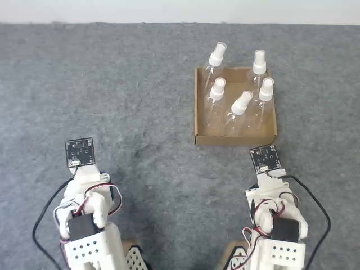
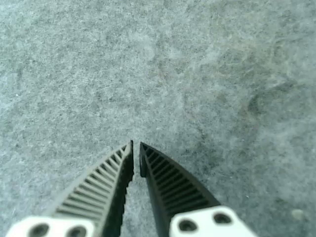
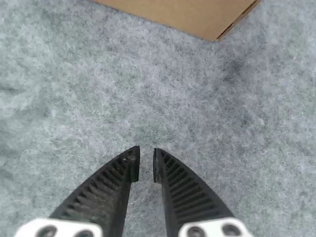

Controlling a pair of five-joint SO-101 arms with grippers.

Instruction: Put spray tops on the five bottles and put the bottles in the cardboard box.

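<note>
The cardboard box (image 1: 197, 107) sits on the grey felt at the right middle of the high view. Several clear bottles stand inside it, each with a white spray top, such as one at the back left (image 1: 217, 54), one at the back right (image 1: 259, 61) and one leaning in the middle (image 1: 242, 103). My left gripper (image 2: 136, 146) is shut over bare felt with nothing in it. My right gripper (image 3: 145, 154) is shut and empty too, a short way in front of the box's near wall (image 3: 182, 12).
Grey felt (image 1: 112, 84) covers the whole table. The left arm (image 1: 84, 197) is folded back at the near left and the right arm (image 1: 273, 197) at the near right, just in front of the box. A pale wall runs along the far edge.
</note>
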